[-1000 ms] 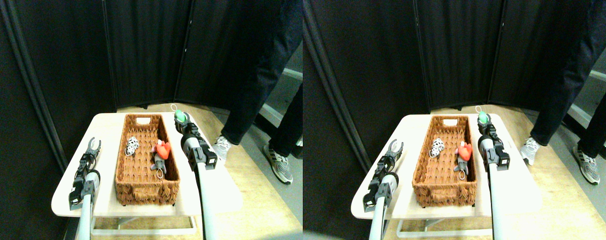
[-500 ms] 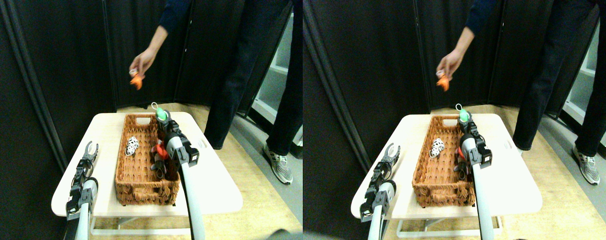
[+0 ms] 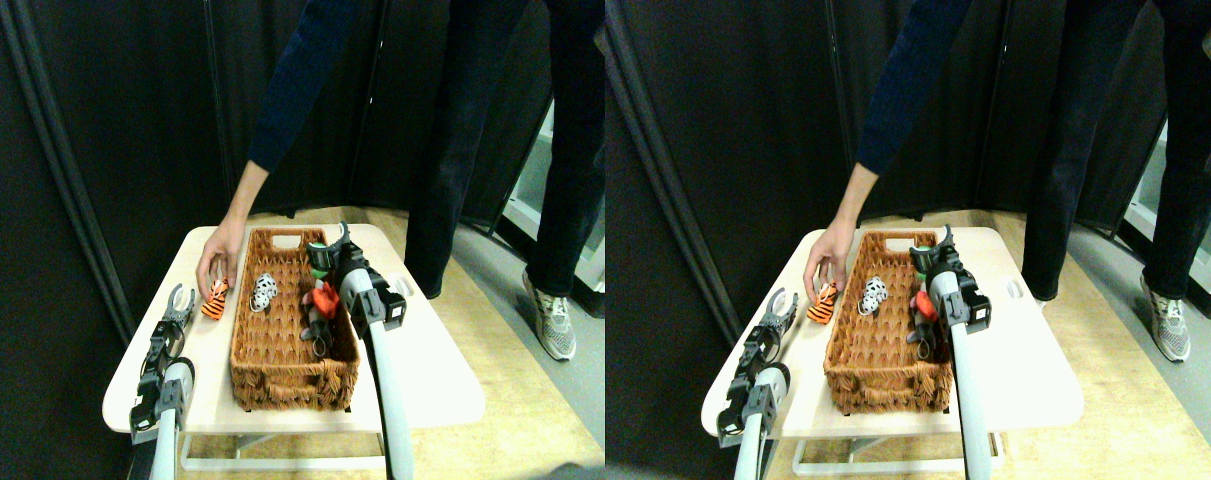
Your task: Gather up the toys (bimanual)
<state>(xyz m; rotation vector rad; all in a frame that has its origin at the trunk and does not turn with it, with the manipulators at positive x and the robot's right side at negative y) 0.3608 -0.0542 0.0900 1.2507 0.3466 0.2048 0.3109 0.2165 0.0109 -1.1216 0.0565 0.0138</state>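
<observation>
The right claw (image 3: 322, 252) hangs over the far end of the long brown woven basket (image 3: 290, 385), open, having just let go of a small green plush toy (image 3: 317, 255). The left claw (image 3: 178, 300), prongs apart, waits beside the orange-striped plush toy (image 3: 215, 299) on the pale table (image 3: 435, 385) (a person's hand (image 3: 219, 255) is there; wait).

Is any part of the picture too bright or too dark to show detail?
Stereo pair view: the table top glares to near white at its front right; the black curtains behind are dark, but their folds still show; the basket weave stays clear.
</observation>
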